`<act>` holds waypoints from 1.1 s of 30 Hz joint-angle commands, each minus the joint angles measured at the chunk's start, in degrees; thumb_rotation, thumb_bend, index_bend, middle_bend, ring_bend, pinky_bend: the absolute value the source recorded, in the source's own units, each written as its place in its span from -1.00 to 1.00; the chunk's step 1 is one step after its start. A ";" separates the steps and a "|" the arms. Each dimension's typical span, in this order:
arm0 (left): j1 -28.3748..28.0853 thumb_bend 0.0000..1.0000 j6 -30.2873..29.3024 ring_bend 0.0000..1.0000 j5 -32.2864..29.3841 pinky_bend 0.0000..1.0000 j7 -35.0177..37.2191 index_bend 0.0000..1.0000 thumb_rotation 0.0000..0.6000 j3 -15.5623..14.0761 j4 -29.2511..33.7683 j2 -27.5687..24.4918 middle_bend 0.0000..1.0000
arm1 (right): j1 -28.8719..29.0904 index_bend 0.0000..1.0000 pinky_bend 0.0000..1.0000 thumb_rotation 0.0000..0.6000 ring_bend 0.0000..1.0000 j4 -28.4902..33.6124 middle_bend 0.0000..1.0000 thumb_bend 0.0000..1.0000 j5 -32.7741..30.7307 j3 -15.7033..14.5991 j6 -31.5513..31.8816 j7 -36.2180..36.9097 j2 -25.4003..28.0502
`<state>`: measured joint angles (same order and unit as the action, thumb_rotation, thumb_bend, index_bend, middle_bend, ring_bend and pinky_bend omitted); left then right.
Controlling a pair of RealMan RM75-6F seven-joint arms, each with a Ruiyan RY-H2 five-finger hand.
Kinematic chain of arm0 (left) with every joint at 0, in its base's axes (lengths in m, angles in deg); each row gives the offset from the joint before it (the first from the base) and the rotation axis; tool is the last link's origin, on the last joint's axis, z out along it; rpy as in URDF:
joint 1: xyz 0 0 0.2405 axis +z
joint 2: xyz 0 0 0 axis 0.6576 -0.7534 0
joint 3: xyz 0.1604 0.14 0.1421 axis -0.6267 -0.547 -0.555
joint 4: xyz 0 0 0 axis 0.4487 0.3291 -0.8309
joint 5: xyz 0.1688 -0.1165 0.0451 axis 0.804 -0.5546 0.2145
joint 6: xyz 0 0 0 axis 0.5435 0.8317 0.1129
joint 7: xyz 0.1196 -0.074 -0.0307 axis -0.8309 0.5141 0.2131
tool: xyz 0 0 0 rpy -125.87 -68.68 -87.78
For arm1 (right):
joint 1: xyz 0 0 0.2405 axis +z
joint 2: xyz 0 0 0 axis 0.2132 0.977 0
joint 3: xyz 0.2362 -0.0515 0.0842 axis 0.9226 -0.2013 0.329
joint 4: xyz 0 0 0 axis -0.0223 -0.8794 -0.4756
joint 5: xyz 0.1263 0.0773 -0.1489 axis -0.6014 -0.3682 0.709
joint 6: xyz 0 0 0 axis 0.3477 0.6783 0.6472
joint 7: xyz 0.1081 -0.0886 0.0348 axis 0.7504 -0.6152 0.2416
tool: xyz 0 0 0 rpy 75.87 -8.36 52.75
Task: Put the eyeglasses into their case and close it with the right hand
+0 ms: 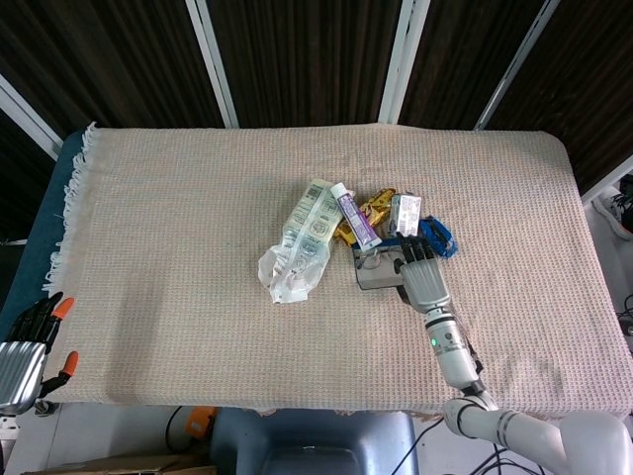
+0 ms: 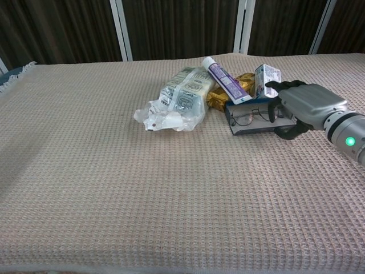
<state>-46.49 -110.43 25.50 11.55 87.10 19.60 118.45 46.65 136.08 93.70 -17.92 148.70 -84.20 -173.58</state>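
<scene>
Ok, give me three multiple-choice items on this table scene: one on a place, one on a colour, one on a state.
1. Where do the eyeglasses lie?
A. In the open case
B. On the plastic bag
C. At the table's left edge

2. What colour is the toothpaste tube's body?
A. Green
B. Purple
C. Orange

3. What is the case's state?
A. Fully shut
B. Partly folded, glasses showing
C. Upside down

Answers:
1 A: in the chest view the glasses sit within the dark case, beside the right hand.
2 B: the toothpaste tube has a purple body with a white cap.
3 B: the right hand's fingers rest over the case, which is not closed flat, with the lenses in sight. The left hand is off the table at lower left.
</scene>
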 commanded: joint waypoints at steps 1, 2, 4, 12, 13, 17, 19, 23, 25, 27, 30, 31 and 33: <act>0.01 -0.20 -0.03 -1.00 0.01 -0.75 0.13 -1.00 1.00 0.01 0.00 -0.04 -1.00 | 0.60 0.25 -1.00 1.00 -1.00 -1.20 -0.76 0.03 -0.48 0.28 -0.48 -0.19 -0.97; 0.04 -0.20 -0.09 -1.00 0.05 -0.75 0.25 -1.00 1.00 -0.01 -0.01 -0.08 -1.00 | 0.65 0.26 -1.00 1.00 -1.00 -1.50 -0.76 0.03 -0.45 0.19 -0.51 -0.12 -1.16; 0.08 -0.20 -0.19 -1.00 0.13 -0.75 0.42 -1.00 1.00 -0.02 -0.06 -0.11 -1.00 | 0.58 0.32 -1.00 1.00 -1.00 -1.71 -0.73 0.03 -0.25 -0.01 -0.34 0.29 -1.28; 0.09 -0.20 -0.28 -1.00 0.45 -0.75 0.45 -1.00 1.00 -0.14 -0.12 -0.09 -1.00 | -0.10 0.47 -1.00 1.00 -1.00 -1.89 -0.66 0.27 1.62 -0.78 1.57 2.87 -0.94; 0.08 -0.20 -0.26 -1.00 0.48 -0.75 0.35 -1.00 1.00 -0.16 -0.11 -0.06 -1.00 | -0.16 0.47 -1.00 1.00 -1.00 -1.77 -0.66 0.30 1.67 -0.88 1.54 2.91 -0.80; 0.05 -0.20 -0.20 -1.00 0.48 -0.75 0.07 -1.00 1.00 -0.16 -0.05 -0.01 -1.00 | -0.44 0.48 -1.00 1.00 -1.00 -0.90 -0.66 0.35 1.93 -1.18 1.75 2.99 -0.24; 0.05 -0.20 -0.21 -1.00 0.48 -0.75 0.05 -1.00 1.00 -0.15 -0.02 -0.01 -1.00 | -0.82 0.48 -1.00 1.00 -1.00 -0.02 -0.66 0.35 2.33 -1.60 2.13 3.11 0.32; 0.09 -0.20 -0.33 -1.00 0.56 -0.75 0.24 -1.00 1.00 -0.18 -0.07 -0.04 -1.00 | -2.44 0.48 -1.00 1.00 -1.00 3.20 -0.66 0.34 4.19 -3.61 3.71 3.40 2.57; 0.10 -0.20 -0.36 -1.00 0.59 -0.75 0.34 -1.00 1.00 -0.18 -0.10 -0.05 -1.00 | -3.76 0.48 -1.00 1.00 -1.00 5.59 -0.66 0.35 5.81 -5.30 5.09 3.61 4.35; 0.12 -0.20 -0.40 -1.00 0.66 -0.75 0.35 -1.00 1.00 -0.22 -0.09 -0.06 -1.00 | -4.92 0.48 -1.00 1.00 -1.00 7.94 -0.66 0.34 7.07 -6.73 6.10 3.89 6.03; 0.09 -0.20 -0.34 -1.00 0.78 -0.75 0.14 -1.00 1.00 -0.29 -0.04 -0.01 -1.00 | -6.57 0.48 -1.00 1.00 -1.00 11.91 -0.66 0.34 8.69 -8.82 7.15 4.29 8.91; 0.10 -0.20 -0.33 -1.00 0.81 -0.75 0.04 -1.00 1.00 -0.31 0.00 0.00 -1.00 | -7.04 0.48 -1.00 1.00 -1.00 13.02 -0.66 0.34 9.24 -9.43 7.49 4.41 9.74; 0.12 -0.20 -0.34 -1.00 0.87 -0.75 -0.17 -1.00 1.00 -0.35 0.05 0.06 -1.00 | -8.03 0.48 -1.00 1.00 -1.00 15.45 -0.66 0.34 10.25 -10.69 8.03 4.90 11.51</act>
<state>-46.38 -110.77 26.35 11.40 86.76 19.64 118.50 39.96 149.40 102.57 -27.04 155.78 -79.87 -163.95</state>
